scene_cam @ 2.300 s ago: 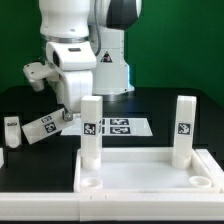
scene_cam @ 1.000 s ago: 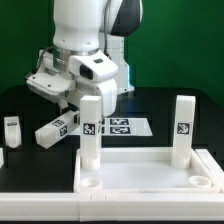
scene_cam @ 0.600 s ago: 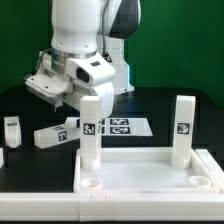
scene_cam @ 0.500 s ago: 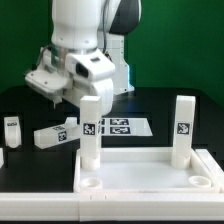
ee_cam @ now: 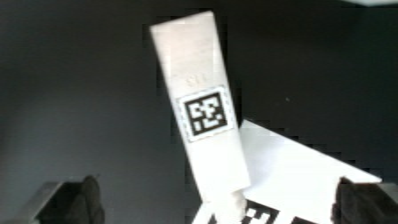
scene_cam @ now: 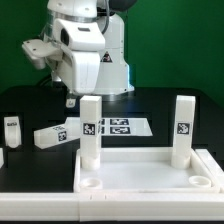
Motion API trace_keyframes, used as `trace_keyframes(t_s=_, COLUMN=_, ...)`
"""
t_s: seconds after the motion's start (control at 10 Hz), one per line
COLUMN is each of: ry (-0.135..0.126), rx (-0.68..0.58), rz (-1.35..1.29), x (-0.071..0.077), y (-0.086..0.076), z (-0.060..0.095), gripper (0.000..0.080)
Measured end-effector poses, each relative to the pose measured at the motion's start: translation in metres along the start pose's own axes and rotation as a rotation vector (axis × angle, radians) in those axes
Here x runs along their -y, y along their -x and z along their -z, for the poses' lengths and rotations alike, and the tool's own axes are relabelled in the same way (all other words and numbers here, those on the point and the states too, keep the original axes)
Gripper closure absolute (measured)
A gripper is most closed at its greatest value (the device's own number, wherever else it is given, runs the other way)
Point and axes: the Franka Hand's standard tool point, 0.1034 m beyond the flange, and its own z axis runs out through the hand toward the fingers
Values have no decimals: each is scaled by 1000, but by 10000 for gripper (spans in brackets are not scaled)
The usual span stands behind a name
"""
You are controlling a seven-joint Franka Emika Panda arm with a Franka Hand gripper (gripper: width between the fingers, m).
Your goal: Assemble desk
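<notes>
One loose leg (scene_cam: 55,135) now lies flat on the black table (scene_cam: 30,180), tag showing, on the exterior view's left of the marker board (scene_cam: 125,127). Its nearer end reaches the board's edge; I cannot tell whether it touches or overlaps. A second ago this leg hung tilted in the pincer (ee_cam: 217,203) just over that spot. Half a second ago it was already down with the hand low over it. Since then the arm has gone up and back, so the leg is let go and lies well clear below. In the wrist view I look straight down its length: both dark fingers (ee_cam: 71,200) stand wide apart at the frame's edge with nothing between them, so the pincer is released and empty, roughly above the leg's board-side end. My reading is that this was a set-down and not a fitting. The leg is no nearer its hole, and it probably needs a fresh grip before it can go in upright. Further out, the panel (scene_cam: 140,166) sits in the foreground with two legs (scene_cam: 183,128) upright at its far corners. Both near corner holes (scene_cam: 90,183) are still open. Another leg (scene_cam: 12,130) lies alone at the exterior view's far left.
</notes>
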Motion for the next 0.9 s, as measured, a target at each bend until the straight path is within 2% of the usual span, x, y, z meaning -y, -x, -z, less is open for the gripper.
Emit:
trace_keyframes(t_s=0.1, ry=0, rx=0, rz=-63, x=0, y=0, z=0, gripper=150)
trace_keyframes(t_s=0.2, ry=-11, rx=-5, rz=-167, x=2, y=2, z=0, gripper=150)
trace_keyframes(t_s=0.3, ry=-36, rx=-8, rz=-336, x=6, y=12, z=3, gripper=150)
trace_keyframes(t_s=0.5, ry=-136, rx=22, rz=-686, x=5, y=36, z=11, gripper=150)
trace_keyframes(t_s=0.6, ry=-163, rx=39, rz=-779, x=1, y=38, z=6, gripper=150)
trace_keyframes(t_s=0.7, ry=-127, rx=33, rz=-773, x=-3, y=33, z=5, gripper=150)
trace_keyframes(t_s=0.9, ry=-133, rx=42, rz=-916, x=-2, y=32, z=4, gripper=150)
